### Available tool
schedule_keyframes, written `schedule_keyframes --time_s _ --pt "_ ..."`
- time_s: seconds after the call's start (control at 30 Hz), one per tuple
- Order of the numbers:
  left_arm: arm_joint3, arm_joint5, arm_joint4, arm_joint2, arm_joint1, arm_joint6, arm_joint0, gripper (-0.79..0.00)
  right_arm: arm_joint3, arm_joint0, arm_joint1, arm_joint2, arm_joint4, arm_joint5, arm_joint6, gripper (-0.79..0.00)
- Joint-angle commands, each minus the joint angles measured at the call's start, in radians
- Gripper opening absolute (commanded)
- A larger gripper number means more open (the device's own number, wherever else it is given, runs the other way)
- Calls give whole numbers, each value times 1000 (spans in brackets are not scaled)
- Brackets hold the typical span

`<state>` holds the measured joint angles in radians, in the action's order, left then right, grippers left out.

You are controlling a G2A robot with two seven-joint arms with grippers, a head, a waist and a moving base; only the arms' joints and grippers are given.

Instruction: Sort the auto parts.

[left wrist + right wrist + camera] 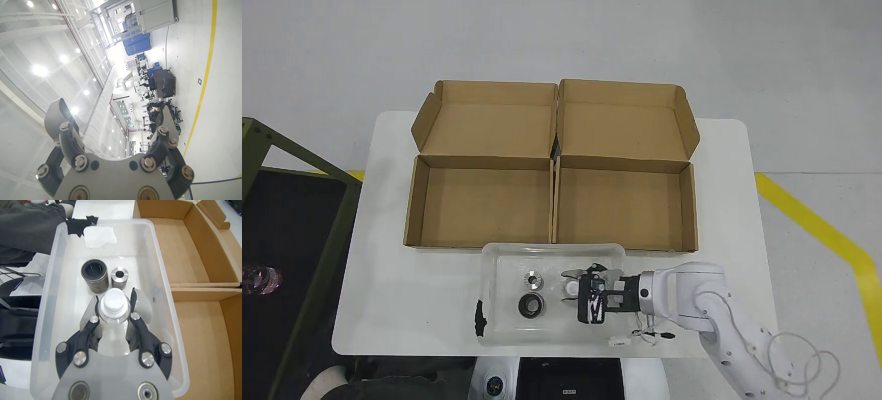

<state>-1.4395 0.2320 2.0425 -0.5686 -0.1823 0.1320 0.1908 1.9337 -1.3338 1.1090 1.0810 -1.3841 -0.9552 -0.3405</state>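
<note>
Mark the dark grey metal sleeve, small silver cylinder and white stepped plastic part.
Dark grey metal sleeve (96, 283), right wrist view, side wall.
Small silver cylinder (119, 283), right wrist view, side wall.
White stepped plastic part (114, 296), right wrist view, top face.

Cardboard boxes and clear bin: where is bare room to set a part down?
Left box and right box: bare floors, bordered only by their walls. Clear bin: crowded mid-floor, where white part, dark sleeve and metal cylinder cluster by the right pincer.
</note>
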Motion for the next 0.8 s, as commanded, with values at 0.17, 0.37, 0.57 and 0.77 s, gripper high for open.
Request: schedule_keyframes --time_s 0.17,0.37,0.57,0.77 --pt "0 0 0 0 0 0 0 0 10 13 -6 7 -35 -26 151 -785" --pt "0 0 0 0 0 0 0 0 25 20 -12 35 -44 -35 274 -785" --pt "0 0 0 0 0 0 0 0 53 29 -22 86 -66 -43 364 -785" --pt "0 0 0 0 0 0 0 0 88 11 -35 163 -87 -32 434 -785"
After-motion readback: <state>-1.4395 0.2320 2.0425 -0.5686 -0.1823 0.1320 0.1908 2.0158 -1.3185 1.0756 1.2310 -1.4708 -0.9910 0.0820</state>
